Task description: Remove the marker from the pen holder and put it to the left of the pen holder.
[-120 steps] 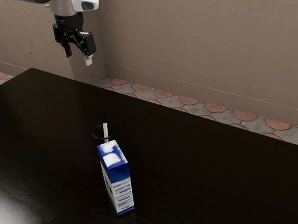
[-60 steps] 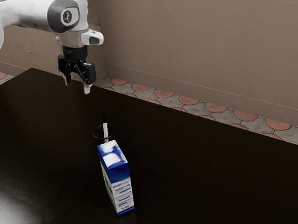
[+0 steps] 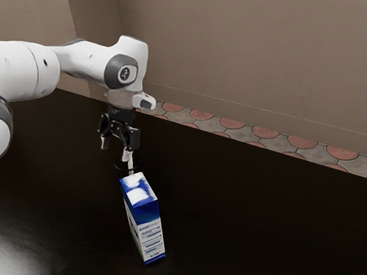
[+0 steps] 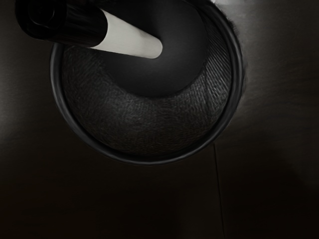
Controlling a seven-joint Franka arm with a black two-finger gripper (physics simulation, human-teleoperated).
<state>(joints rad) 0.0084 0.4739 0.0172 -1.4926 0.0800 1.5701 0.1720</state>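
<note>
So we're holding our gripper (image 3: 116,149) open, fingers spread apart. The marker's (image 4: 130,36) leaning inside the pen holder (image 4: 142,161), sitting below the hand, closest to the finger on the exterior view's right; we're not seeing whether they're touching.

Hand (image 3: 115,153) downward, fingers well apart.
</note>
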